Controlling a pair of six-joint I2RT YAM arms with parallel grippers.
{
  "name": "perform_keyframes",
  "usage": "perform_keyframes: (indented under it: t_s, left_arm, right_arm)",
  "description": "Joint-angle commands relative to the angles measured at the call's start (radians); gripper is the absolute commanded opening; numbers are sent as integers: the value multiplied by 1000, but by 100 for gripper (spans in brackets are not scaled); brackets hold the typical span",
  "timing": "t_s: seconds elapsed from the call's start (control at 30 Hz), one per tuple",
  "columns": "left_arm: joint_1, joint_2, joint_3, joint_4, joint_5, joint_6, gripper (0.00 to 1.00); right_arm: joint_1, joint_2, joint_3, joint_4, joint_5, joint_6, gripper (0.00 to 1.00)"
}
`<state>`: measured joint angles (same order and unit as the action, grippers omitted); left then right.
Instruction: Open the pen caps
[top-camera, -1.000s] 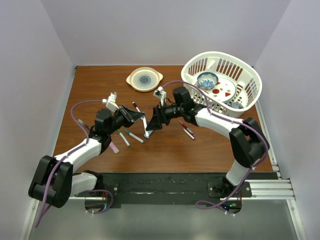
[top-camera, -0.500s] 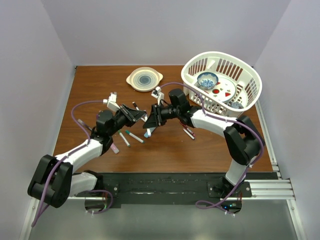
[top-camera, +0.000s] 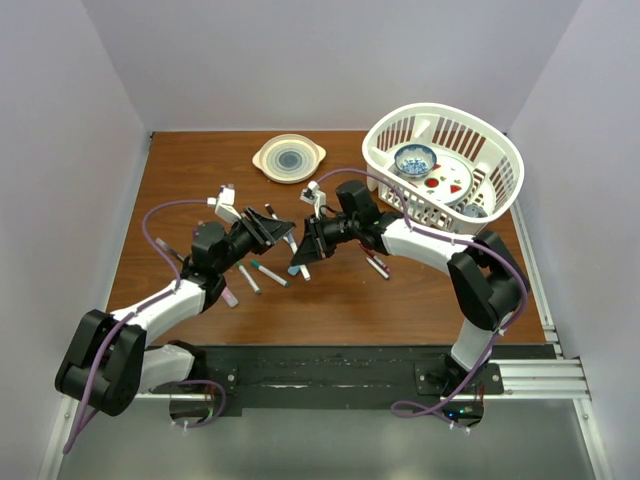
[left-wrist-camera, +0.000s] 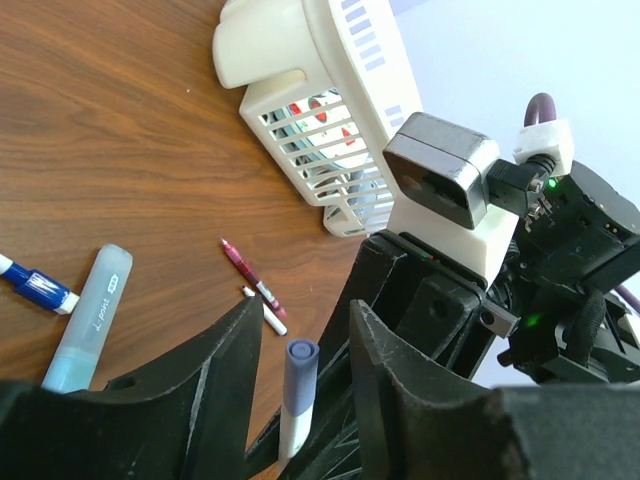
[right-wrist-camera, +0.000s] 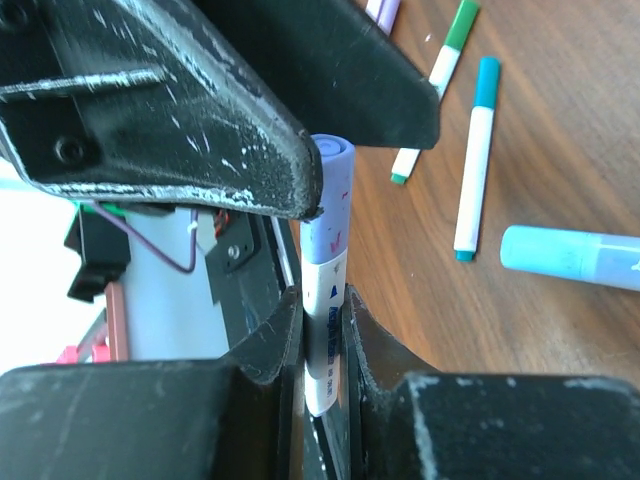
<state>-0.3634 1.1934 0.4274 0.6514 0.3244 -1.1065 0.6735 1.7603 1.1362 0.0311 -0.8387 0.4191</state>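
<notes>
Cap (right-wrist-camera: 330, 185), purple, sits on a pen (right-wrist-camera: 325, 275) that the right hand (right-wrist-camera: 322, 320) pinches by its barrel. Left hand (left-wrist-camera: 307, 325) stands parted around the cap, not gripping it.

A basket (top-camera: 497, 140) stands at the far right of the counter (top-camera: 180, 170), a bowl (top-camera: 414, 158) in it; a dish (top-camera: 288, 158) lies left of it. At the middle the left pincer (top-camera: 284, 237) and right pincer (top-camera: 302, 262) meet: a pen (right-wrist-camera: 325, 260) is gripped between the right one's fingers, its cap (left-wrist-camera: 300, 352) between the left one's parted jaws. Loose pens (top-camera: 258, 273) lie on the near side of the left pincer, two other pens (top-camera: 376, 262) right of the right one.
</notes>
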Motion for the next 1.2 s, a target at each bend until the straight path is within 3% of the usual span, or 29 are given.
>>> perform_keyframes:
  t_s: [0.0,0.47,0.6,0.67,0.7,0.83,0.93,1.17]
  left_arm:
    - [-3,-3,1,71,39,48,44]
    - [-16,34,8,74,128,100,39]
    - [-19,44,1,125,165,94,24]
    - [-19,43,-9,169,169,82,13]
    - [-19,44,-7,171,171,80,1]
    - [-13,25,7,159,154,77,0]
    - [52,-3,45,96,131,92,0]
    - [325,12,184,45,139,86,0]
  right_arm:
    - [3,-33,54,-26,-57,-66,0]
    - [1,-24,68,-49,-57,-83,0]
    - [0,-21,68,-54,-54,-83,0]
    - [0,-22,68,-57,-54,-89,0]
    - [0,-25,66,-59,-54,-89,0]
    - [1,-27,50,-57,-63,-97,0]
    - [1,-41,13,-36,-85,-80,0]
    - [43,-82,-75,13,-62,-65,0]
